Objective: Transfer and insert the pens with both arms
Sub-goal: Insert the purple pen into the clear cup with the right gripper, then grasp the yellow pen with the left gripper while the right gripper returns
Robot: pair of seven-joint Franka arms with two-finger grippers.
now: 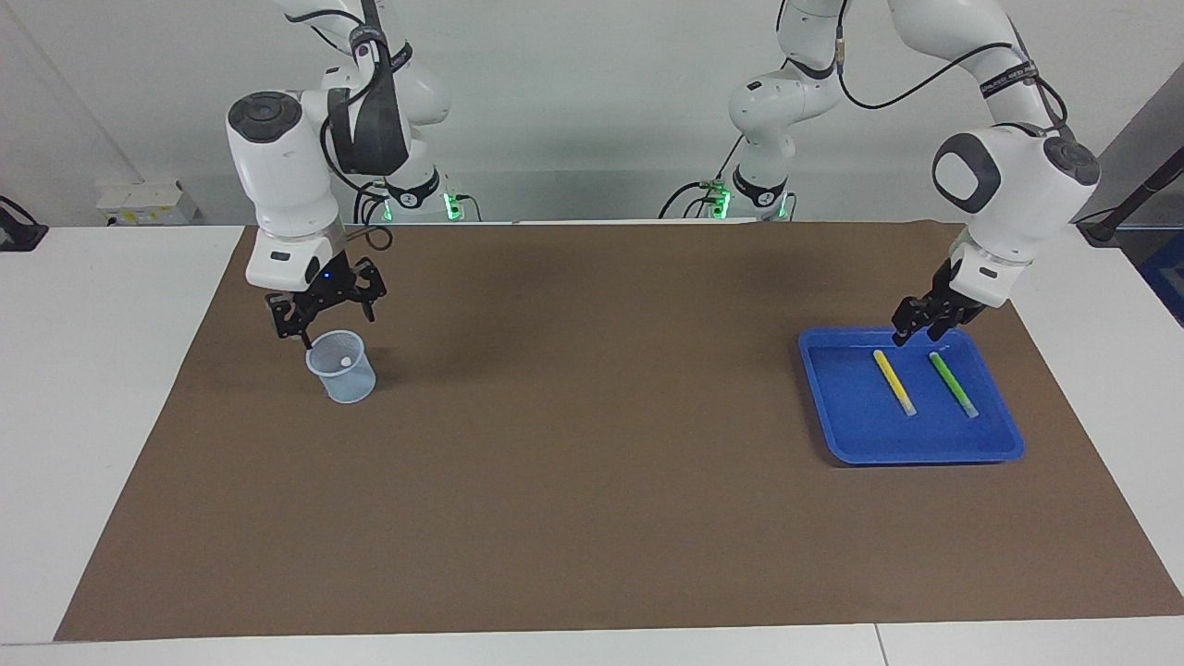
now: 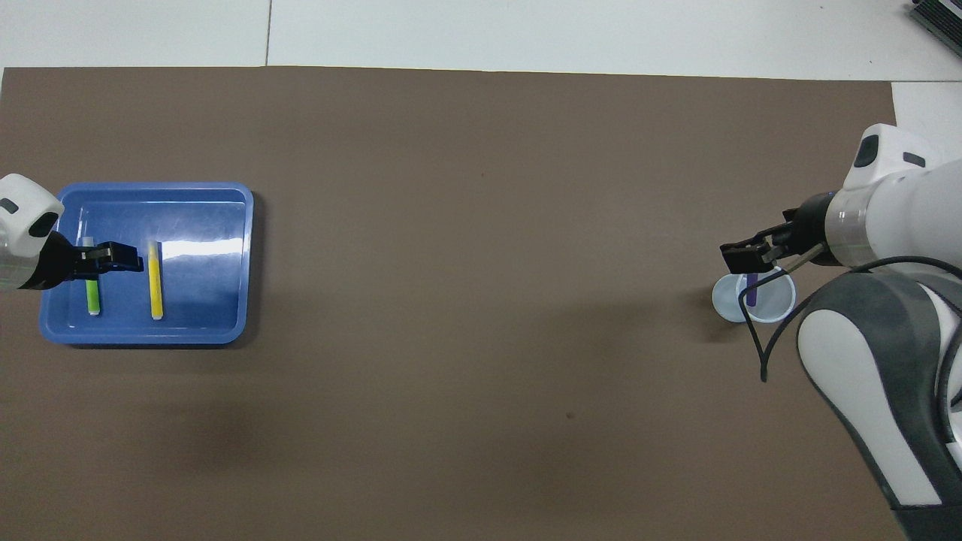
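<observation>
In the facing view, the right tool hangs at nine o'clock of the brown mat, directly over a translucent cup that stands upright at the right arm's end of the tabletop. The overhead view shows the purple pen standing inside that cup, its upper end just under the tool's tips. The fingers are spread clear of the pen.

Across at three o'clock, the blue tray lies flat on the mat at the left arm's end. Two pens rest in it side by side, apart from each other and roughly parallel: the yellow pen and the green pen, the green one closer to the tabletop's end.

The left tool is over the inside of the tray, between the two pens' upper ends. Its fingers are well apart and grip nothing.
</observation>
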